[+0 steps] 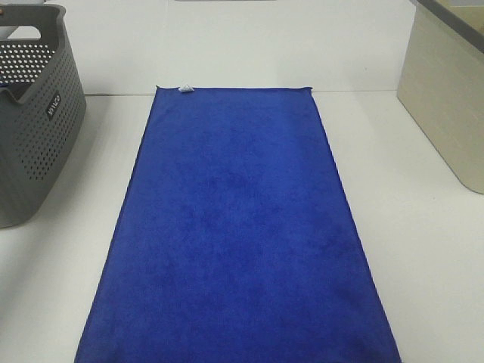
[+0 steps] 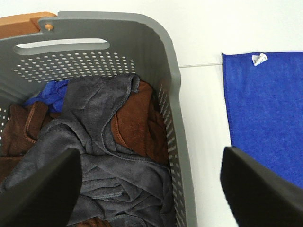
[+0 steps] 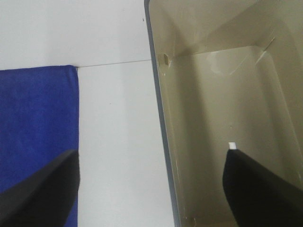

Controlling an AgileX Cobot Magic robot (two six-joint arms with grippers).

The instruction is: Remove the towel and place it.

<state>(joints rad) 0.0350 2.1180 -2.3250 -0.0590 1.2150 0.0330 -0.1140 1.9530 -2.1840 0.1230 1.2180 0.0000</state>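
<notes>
- Blue towel (image 1: 238, 227) lies spread flat on the white table (image 1: 423, 249), in the middle of the exterior high view, long axis running from the far wall toward the camera; near end runs out of frame.
- Small white tag (image 1: 184, 88) sits at the towel's far left corner; hems look straight, no folds seen.
- Grey perforated basket (image 1: 30, 128) stands on the table left of the towel, apart from it, a strip of bare table between them.
- Beige bin (image 1: 446, 98) stands to the right of the towel, also apart from it.
- Left gripper (image 2: 151, 189): jaws wide, nothing between them; it hangs over the basket's wall nearest the towel, one finger (image 2: 42, 194) above the basket contents, the other above the table strip.
- Basket holds crumpled cloths: dark grey cloth (image 2: 104, 156) on top, brown cloth (image 2: 137, 127) beneath, a bit of blue cloth (image 2: 49, 92) at the far side.
- Right gripper (image 3: 151, 189): jaws wide, holding nothing; it hangs over the beige bin's rim, one finger (image 3: 42, 194) above the towel's edge.
- Bin interior looks bare.
</notes>
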